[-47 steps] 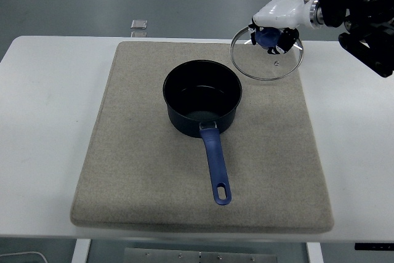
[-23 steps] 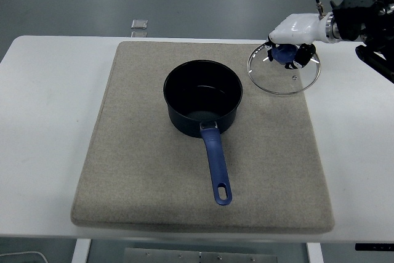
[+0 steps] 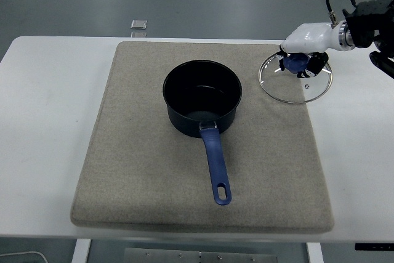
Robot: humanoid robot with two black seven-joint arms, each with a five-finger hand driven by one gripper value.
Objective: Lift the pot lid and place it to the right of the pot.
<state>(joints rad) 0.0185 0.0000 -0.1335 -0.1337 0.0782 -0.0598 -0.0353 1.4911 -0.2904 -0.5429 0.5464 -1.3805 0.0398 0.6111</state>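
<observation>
Over on the left, the small grey tile [image 3: 139, 24] lies on the floor beyond the table [image 3: 43, 90]. Centre stage, the pot [image 3: 202, 98] stands open on the grey mat [image 3: 135, 152], blue handle toward us. Now right: the glass lid [image 3: 295, 78] has travelled further right and lower than a moment ago, hanging over the mat's far right corner, the right robot hand [image 3: 300, 61] clamped on its blue knob. It looks nearly down, well clear of the pot; release seems next. The left hand isn't visible. Dark floor beyond, shoes at the top edge.
</observation>
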